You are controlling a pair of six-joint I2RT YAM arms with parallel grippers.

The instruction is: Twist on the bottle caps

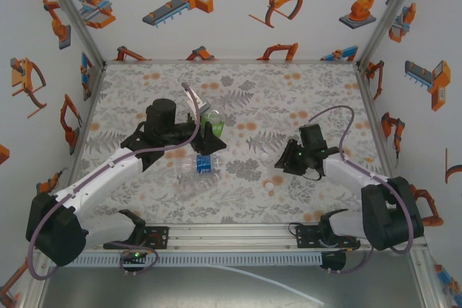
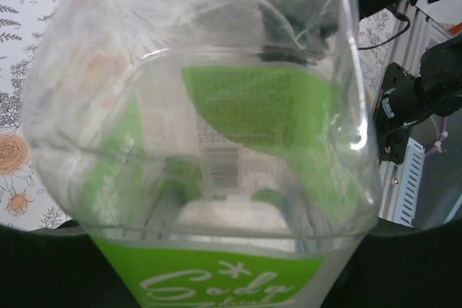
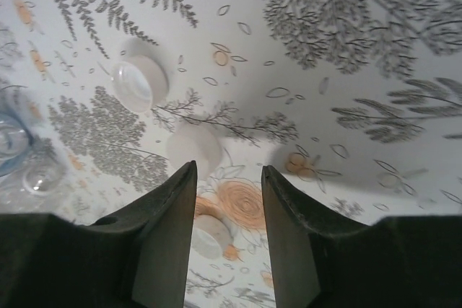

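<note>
Counting from above, three bottles are being found on the fern-patterned table (image 1: 289, 99): the green-tinted bottle (image 1: 214, 119) near the middle, the blue-label bottle (image 1: 204, 164) lying on its side just nearer the arms, and the plain clear bottle (image 1: 189, 187) lying beside it, nearer still. Two arms are being seen, each with one pincer.

The green-tinted bottle is being clamped by the left gripper (image 1: 208, 131), whose jaws are closed on it. From above it is being shown as little more than a green patch. In the left wrist view its clear wall, a green label (image 2: 253, 106) and white lettering are being shown at very close range.

Three bottle caps are being counted in the right wrist view, all lying on the table: the left cap (image 3: 139, 82), the middle cap (image 3: 195, 148) just ahead of the fingertips, and the near cap (image 3: 209, 234), glimpsed under the gap. The right gripper (image 3: 228, 178) is being held above them with its jaws apart and nothing between them. That gap is not being resolved from above, where the right arm is seen well apart from the bottles. At the right wrist view's left edge, blurred blue and clear plastic is being glimpsed
</note>
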